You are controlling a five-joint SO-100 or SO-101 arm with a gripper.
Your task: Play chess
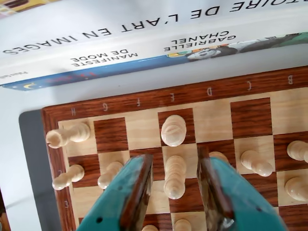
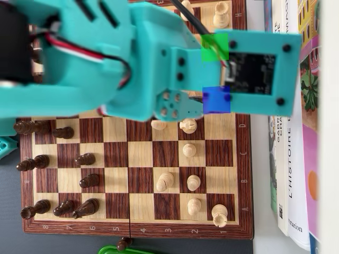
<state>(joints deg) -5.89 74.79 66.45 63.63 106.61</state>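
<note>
The pincer [image 1: 174, 180] stands apart around a white piece [image 1: 174, 177], neighbouring white pieces [image 1: 173, 130] crowding close.

From the wrist view I see a stack of books [image 1: 120, 43] lying at twelve o'clock, spines reading "Gabrielle Chanel" and "Manifeste de mode". In the overhead view I find those books [image 2: 296, 174] at three o'clock, on the pale worktop [image 2: 259, 185]. A green object [image 2: 119, 249] peeks in at six o'clock.
</note>
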